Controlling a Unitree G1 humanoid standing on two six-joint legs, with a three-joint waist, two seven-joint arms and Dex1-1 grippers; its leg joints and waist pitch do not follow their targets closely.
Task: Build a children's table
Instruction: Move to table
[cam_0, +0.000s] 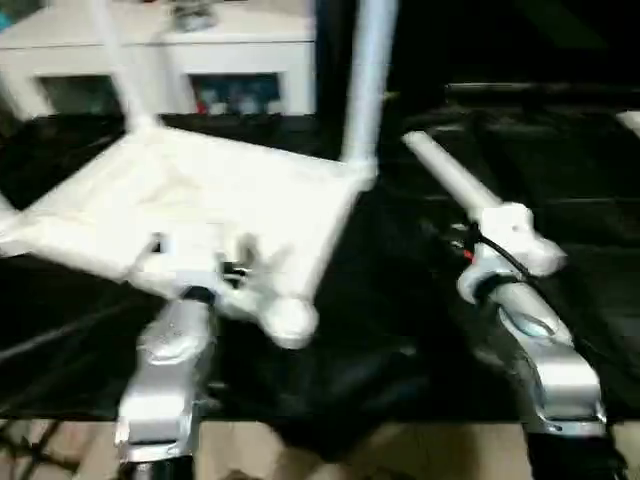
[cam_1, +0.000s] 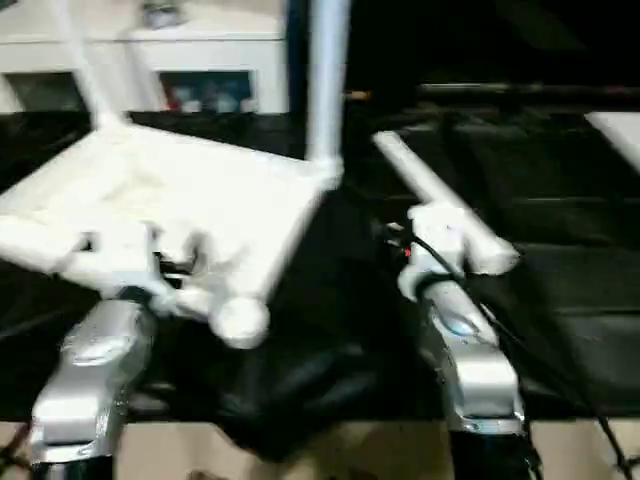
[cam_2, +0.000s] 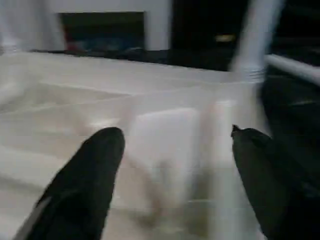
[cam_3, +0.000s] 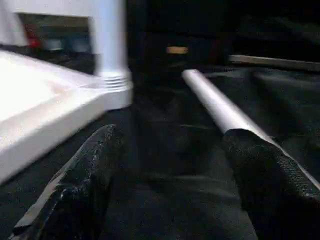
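The white tabletop (cam_0: 200, 190) lies underside up on the black-draped work table. Two white legs stand upright in its far corners, one (cam_0: 368, 80) on the right and one (cam_0: 115, 50) on the left. The near corner socket (cam_0: 290, 320) has no leg in it. A loose leg (cam_0: 450, 175) lies on the black cloth to the right of the tabletop. My left gripper (cam_2: 175, 135) hovers open over the tabletop's near edge, with nothing between its fingers. My right gripper (cam_3: 175, 132) is open low over the cloth, and the loose leg (cam_3: 215, 100) runs beside one of its fingers (cam_3: 265, 175).
A white cabinet (cam_0: 200, 50) with open shelves stands behind the work table. Another white piece (cam_1: 620, 130) lies at the far right on the cloth. The table's front edge (cam_0: 350, 415) runs just past my forearms, with pale floor below.
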